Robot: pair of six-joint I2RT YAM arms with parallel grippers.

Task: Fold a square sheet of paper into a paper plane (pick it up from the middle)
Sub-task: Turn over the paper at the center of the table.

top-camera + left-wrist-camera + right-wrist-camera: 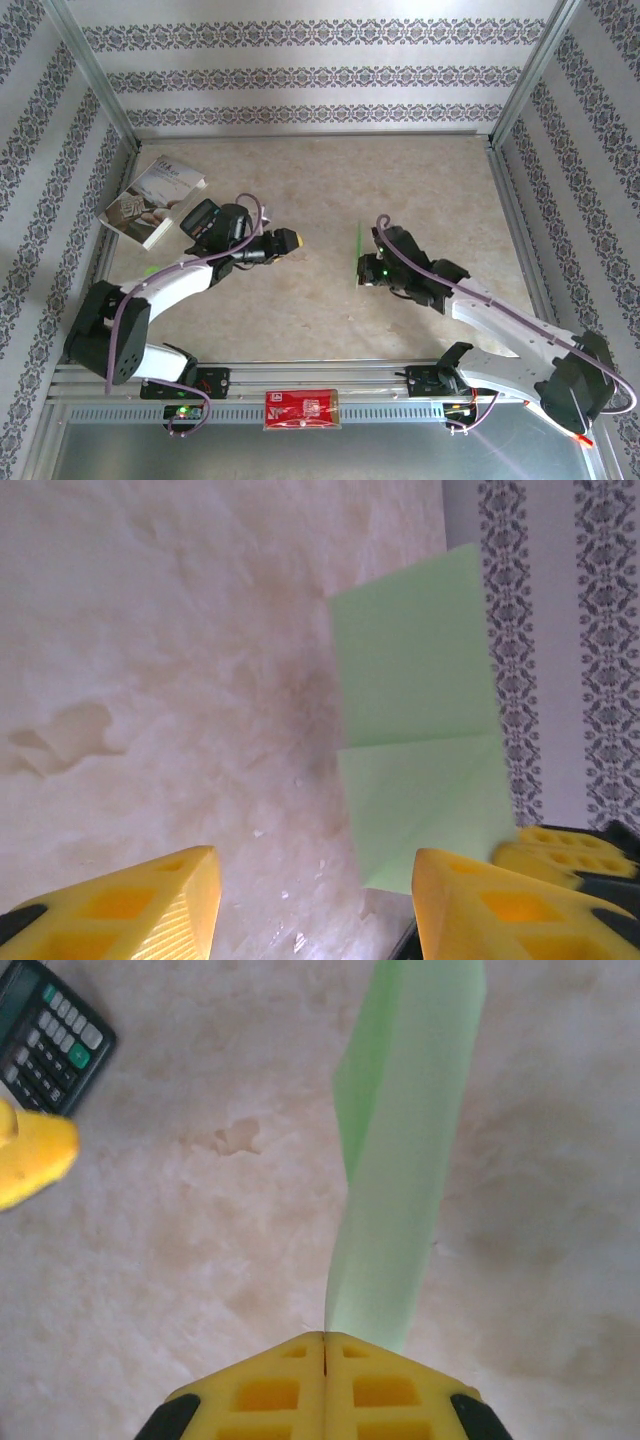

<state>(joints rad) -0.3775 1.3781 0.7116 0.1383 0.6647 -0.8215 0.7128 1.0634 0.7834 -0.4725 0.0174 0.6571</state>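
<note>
While the booklet (155,200) at far left bore print too small to read | calculator (202,218) just beside it, partly under the left arm | left gripper (315,880) fingers apart, holding nothing | red packet (301,409) lettering illegible | square sheet of paper (415,730), light green, creased, stood edge-up mid-table, pinched in the closed right gripper (325,1345).

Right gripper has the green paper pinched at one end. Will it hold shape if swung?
Probably floppy: the green paper twists and bows beyond the shut right gripper. It is likely very light, so a swing may flutter it. The crease across it may stiffen it slightly.
</note>
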